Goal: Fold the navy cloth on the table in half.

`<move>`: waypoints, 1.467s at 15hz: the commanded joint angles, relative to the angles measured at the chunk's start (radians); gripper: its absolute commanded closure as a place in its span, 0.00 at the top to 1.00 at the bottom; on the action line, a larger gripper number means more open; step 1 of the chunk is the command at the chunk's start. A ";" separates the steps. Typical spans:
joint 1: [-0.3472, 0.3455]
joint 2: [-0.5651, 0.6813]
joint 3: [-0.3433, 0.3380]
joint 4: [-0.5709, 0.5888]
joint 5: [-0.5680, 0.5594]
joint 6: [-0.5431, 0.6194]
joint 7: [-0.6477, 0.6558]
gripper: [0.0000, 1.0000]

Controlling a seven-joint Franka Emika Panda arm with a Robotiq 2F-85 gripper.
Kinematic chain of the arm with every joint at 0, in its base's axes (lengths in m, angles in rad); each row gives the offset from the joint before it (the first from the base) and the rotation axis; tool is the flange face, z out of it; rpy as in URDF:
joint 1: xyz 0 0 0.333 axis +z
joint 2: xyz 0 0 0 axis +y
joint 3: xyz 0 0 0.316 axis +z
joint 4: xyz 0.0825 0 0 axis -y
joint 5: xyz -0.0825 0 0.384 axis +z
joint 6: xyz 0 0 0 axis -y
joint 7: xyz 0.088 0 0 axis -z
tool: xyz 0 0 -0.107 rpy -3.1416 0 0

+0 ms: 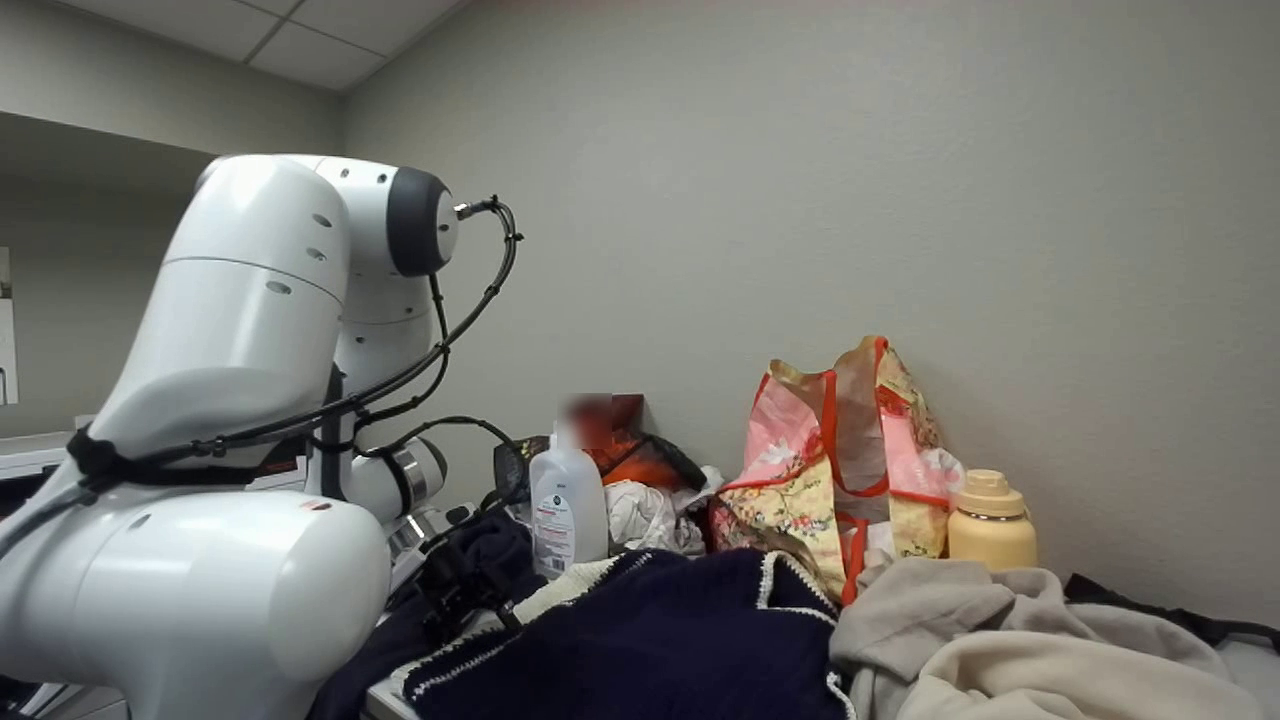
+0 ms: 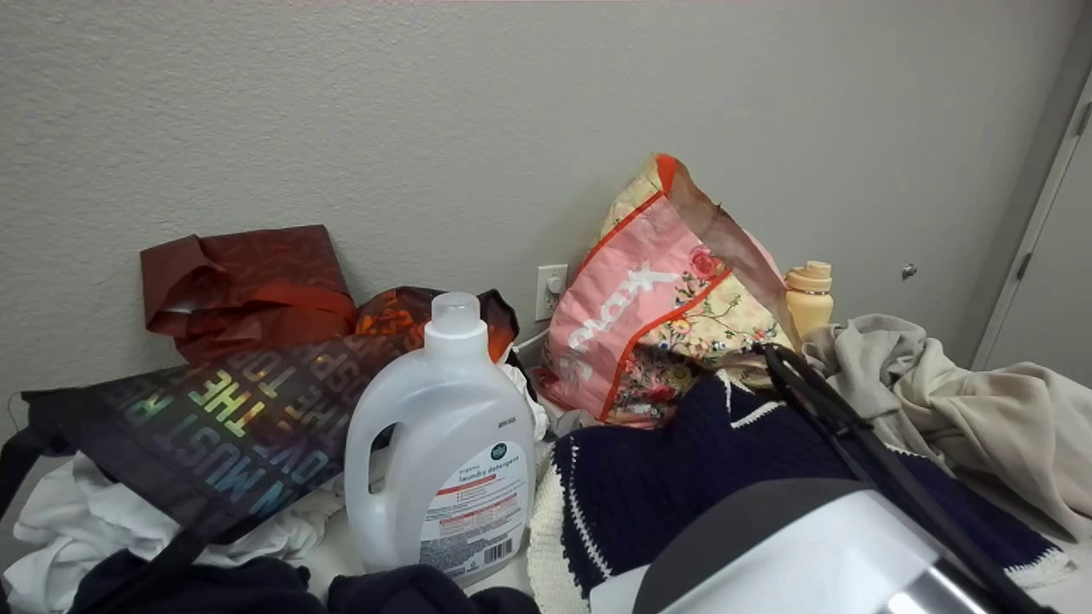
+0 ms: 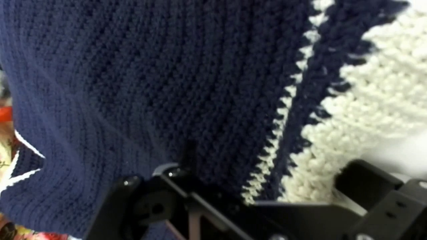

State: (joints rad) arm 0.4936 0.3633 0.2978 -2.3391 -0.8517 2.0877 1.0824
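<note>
The navy knitted cloth (image 1: 680, 640) with a white border lies spread on the table, with some wrinkles. It also shows in an exterior view (image 2: 674, 477), partly hidden by the arm, and fills most of the wrist view (image 3: 160, 73). White trim outlines a notch or turned corner at its far edge (image 1: 790, 590). My gripper (image 3: 272, 163) is open, its black fingers wide apart. One finger is over the navy part, the other beside the white border, with the border between them. Whether the fingertips touch the cloth cannot be told. The gripper also shows low at the cloth's near-arm edge (image 1: 478, 605).
A detergent bottle (image 2: 444, 477) stands close beside the cloth. A floral bag (image 1: 800, 500) stands behind it. A beige cloth (image 1: 1000, 640) and a yellow bottle (image 1: 992, 525) are at the far side. Dark clothes (image 2: 196, 584) and a printed black bag (image 2: 247, 426) lie near the detergent.
</note>
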 commanded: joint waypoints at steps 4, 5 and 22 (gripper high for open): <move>-0.035 -0.017 -0.017 -0.075 -0.018 0.033 0.034 0.74; -0.037 -0.024 -0.015 -0.077 -0.017 0.037 0.032 0.67; -0.105 -0.107 -0.018 -0.029 0.044 0.042 -0.085 0.03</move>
State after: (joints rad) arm 0.4187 0.3005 0.2891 -2.3760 -0.8378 2.1212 1.0566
